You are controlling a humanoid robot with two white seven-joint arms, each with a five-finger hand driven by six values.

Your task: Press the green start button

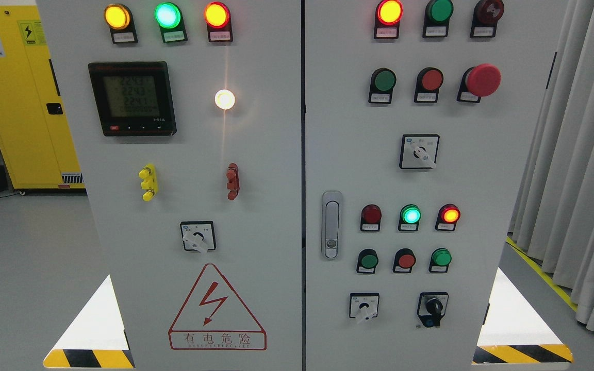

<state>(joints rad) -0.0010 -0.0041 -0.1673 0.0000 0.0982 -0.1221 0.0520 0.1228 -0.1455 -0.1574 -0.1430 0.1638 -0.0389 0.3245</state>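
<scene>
Head view shows the green start button point(382, 81) on the cabinet's right door point(348, 154); no fingers visible.

Button label plates point(382, 98) too small to read; cabinet point(256, 170) edges cropped

- Counting seven lamps glowing: one yellow lamp point(117, 16), two green lamps point(167, 15) point(410, 214), three red lamps point(217, 14) point(390, 11) point(450, 214) and one white lamp point(225, 99).
- Counting three dark lamps point(440, 10) point(488, 10) point(370, 213) sitting unlit.
- Tallying three green push buttons point(382, 80) point(368, 260) point(441, 256) and two red push buttons point(432, 79) point(406, 259).
- Noting one red mushroom button point(483, 80).
- Counting three white-knob selector switches point(198, 237) point(419, 152) point(364, 306) and one black-knob switch point(433, 307).
- Noting one digital meter point(132, 98).
- Counting two terminal pieces: one yellow piece point(148, 182), one red piece point(232, 181).
- Noting one door latch point(331, 224) and one warning triangle point(216, 309).
- Counting two striped floor markings point(88, 357) point(521, 353).
- Noting one yellow cabinet point(18, 103).
</scene>
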